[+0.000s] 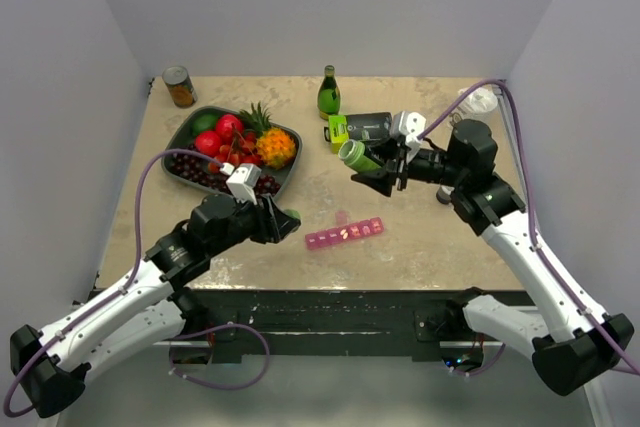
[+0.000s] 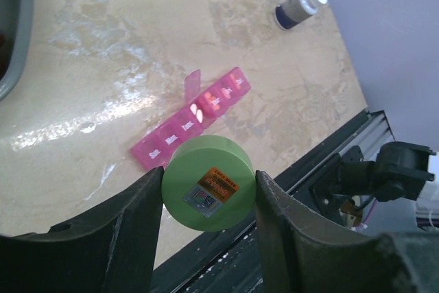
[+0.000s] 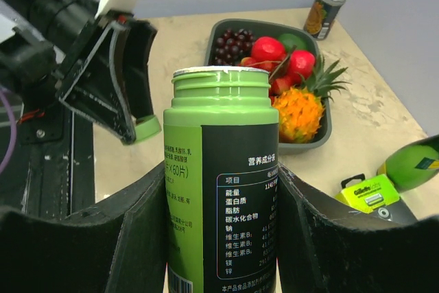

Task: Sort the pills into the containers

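Now the left hand (image 2: 208, 200) is pinching a green cap (image 2: 199, 162), the right hand (image 3: 221, 193) is clasping an uncapped green bottle (image 3: 219, 135), and the pink pill organiser (image 1: 344, 233) is lying between them on the worktop (image 1: 420, 247).

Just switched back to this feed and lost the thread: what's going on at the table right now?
The right gripper holds a green supplement bottle off the table, with its cap off. The left gripper holds the green cap, near the left end of the pink pill organiser, which lies on the table between the arms. One organiser lid stands open, and pills show in a few compartments.
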